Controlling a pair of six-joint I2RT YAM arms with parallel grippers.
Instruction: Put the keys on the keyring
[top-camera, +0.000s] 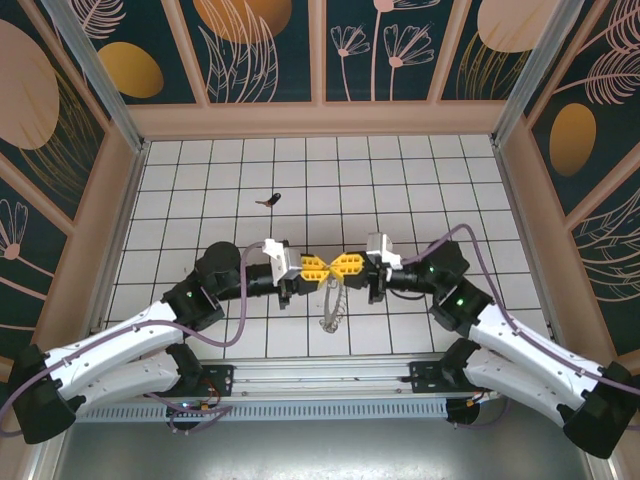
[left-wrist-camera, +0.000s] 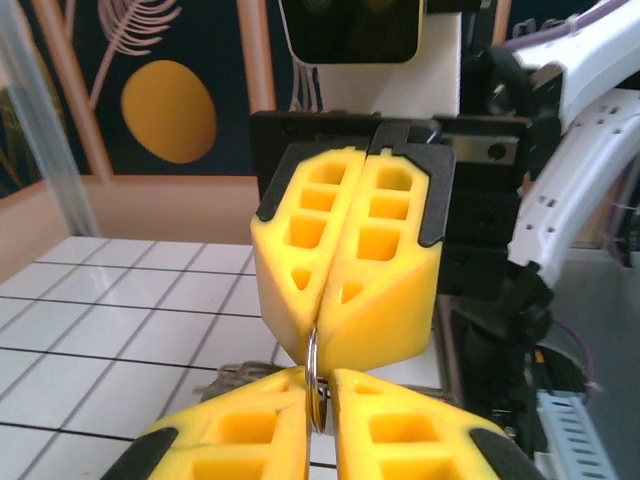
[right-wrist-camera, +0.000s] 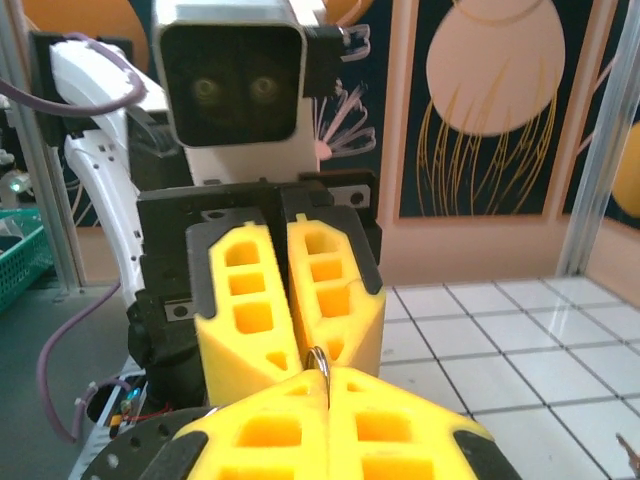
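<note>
Table (top-camera: 400, 170) tiled white inside floral walls (top-camera: 270, 50); right gripper (top-camera: 338, 265) pinches keyring (top-camera: 331, 300).

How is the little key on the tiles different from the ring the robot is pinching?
The key is tiny and dark with a thin reddish tail; the keyring is bigger, grey metal with small loops. The key lies alone and untouched on the tiled table; the keyring dangles, pinched by the right gripper. Shared: both look small beside the grippers.
</note>
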